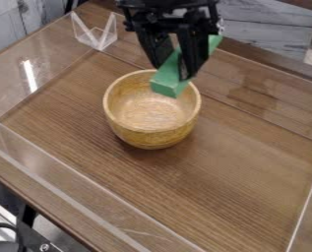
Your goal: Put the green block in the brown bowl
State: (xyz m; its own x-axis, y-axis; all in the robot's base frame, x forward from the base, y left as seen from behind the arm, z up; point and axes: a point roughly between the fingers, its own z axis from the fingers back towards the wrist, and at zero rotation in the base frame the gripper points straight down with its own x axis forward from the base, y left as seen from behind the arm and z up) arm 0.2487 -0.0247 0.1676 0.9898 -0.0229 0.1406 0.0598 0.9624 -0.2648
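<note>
The brown bowl [151, 110] stands upright near the middle of the wooden table, round, light wood with visible grain. The green block [179, 71] hangs tilted on end over the bowl's far right rim, its lower end just inside the hollow. My black gripper [182, 49] comes down from the top of the view and is shut on the block's upper part, one finger on either side. The block's top end sticks out past the fingers.
A low clear plastic wall [66, 202] fences the wooden table [237, 167] on all sides. A clear plastic stand [93, 32] sits at the back left corner. A grey block wall lies behind at the upper right.
</note>
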